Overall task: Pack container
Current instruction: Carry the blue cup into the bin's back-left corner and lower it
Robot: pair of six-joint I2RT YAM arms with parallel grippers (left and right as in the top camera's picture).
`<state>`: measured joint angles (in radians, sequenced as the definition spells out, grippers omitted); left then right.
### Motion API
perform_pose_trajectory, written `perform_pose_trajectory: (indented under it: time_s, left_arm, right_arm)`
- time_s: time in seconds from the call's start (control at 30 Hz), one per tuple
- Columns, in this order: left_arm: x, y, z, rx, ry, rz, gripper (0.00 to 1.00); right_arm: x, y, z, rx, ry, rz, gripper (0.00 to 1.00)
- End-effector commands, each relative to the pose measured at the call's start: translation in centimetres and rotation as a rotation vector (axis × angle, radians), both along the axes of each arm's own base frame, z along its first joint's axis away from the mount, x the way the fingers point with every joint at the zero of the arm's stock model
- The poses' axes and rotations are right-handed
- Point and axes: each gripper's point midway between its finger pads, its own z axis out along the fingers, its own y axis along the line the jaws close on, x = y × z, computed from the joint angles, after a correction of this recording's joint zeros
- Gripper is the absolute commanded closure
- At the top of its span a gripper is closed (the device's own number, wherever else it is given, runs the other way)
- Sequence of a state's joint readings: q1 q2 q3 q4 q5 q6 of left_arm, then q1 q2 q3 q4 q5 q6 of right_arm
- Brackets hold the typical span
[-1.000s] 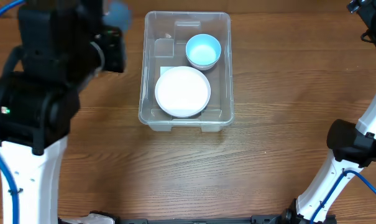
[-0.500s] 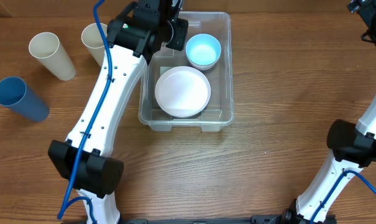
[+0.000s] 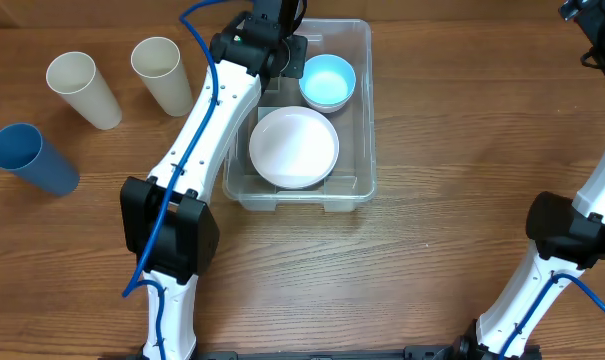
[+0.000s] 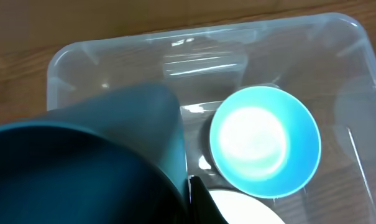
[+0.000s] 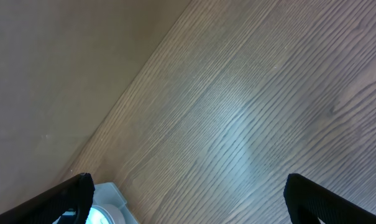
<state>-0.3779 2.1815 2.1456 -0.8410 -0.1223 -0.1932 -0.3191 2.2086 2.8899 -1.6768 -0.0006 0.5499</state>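
Wrist cam shows you what overhead hides: left hand (image 3: 280, 45) clamped on a smooth dark-teal cup (image 4: 82, 162) over the clear plastic container (image 4: 100, 68); your right hand (image 5: 188, 186) is spread wide.

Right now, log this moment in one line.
left claw shut on dark teal plastic cup above clear rectangular plastic container | inside: round white bowl, light-blue bowl | right claw open over wooden table

The container (image 3: 359, 150) is clear, the cup (image 4: 82, 168) teal, one bowl (image 3: 294, 148) white.
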Motion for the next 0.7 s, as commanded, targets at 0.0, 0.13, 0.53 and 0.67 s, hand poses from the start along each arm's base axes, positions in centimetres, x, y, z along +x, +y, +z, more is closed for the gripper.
perform_pose_trajectory:
  time_s: [0.0,0.13,0.53,0.67]
  left_arm:
    - [0.6,1.3,-0.8,-0.011,0.006,0.100,0.96]
    - [0.2,1.5,-1.2,-0.029,0.034,0.134,0.96]
    - [0.2,1.6,-5.0,-0.016,0.104,0.161,0.96]
    - [1.2,1.4,-5.2,-0.019,0.067,0.169,0.71]
  right_arm:
    - [0.0,0.2,0.5,-0.004,-0.013,-0.001,0.00]
    - [0.0,0.2,0.5,-0.004,-0.013,-0.001,0.00]
    - [0.0,0.2,0.5,-0.004,-0.013,-0.001,0.00]
    - [0.0,0.1,0.5,-0.004,-0.013,-0.001,0.00]
